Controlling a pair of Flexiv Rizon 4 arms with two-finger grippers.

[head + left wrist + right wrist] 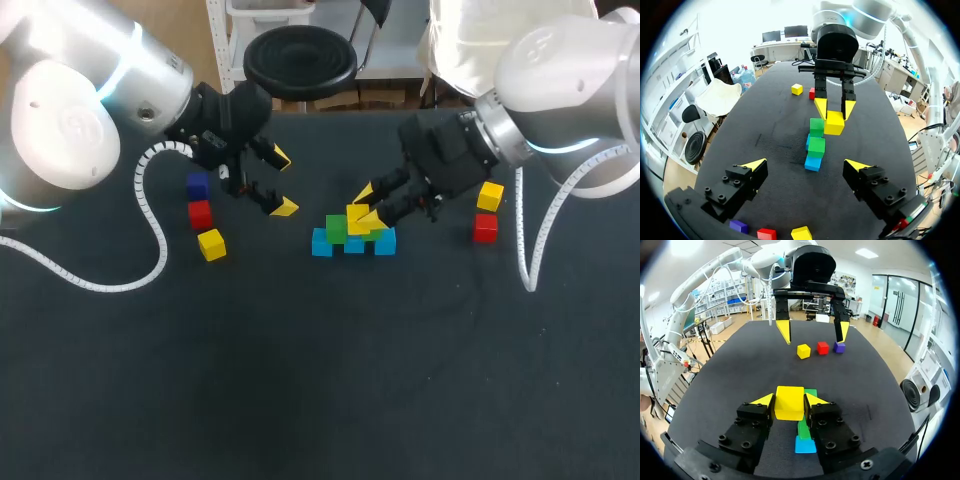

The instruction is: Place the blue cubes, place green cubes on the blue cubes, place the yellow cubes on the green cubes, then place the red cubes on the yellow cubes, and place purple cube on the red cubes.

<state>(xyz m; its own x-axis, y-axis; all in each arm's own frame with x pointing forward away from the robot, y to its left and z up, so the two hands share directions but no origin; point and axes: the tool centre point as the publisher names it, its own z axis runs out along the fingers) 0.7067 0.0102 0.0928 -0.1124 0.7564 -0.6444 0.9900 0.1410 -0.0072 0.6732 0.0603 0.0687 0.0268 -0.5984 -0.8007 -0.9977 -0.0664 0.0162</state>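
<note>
Three blue cubes [354, 246] form a row at mid-table, with green cubes [336, 229] on top of them. My right gripper [366, 207] is shut on a yellow cube [358, 218] held just over the green ones. In the right wrist view that yellow cube [789, 402] sits between both fingers, with green [805, 427] and blue [805, 444] cubes below it. My left gripper [282, 182] stands open and empty to the left of the stack. The left wrist view shows the right gripper [834, 107] holding the yellow cube [834, 123] beside a green cube [816, 125].
Left of the left gripper lie a purple cube [197, 186], a red cube [200, 213] and a yellow cube [211, 244]. A second yellow cube [490, 196] and red cube [486, 228] lie under the right arm. The near half of the black table [320, 380] is bare.
</note>
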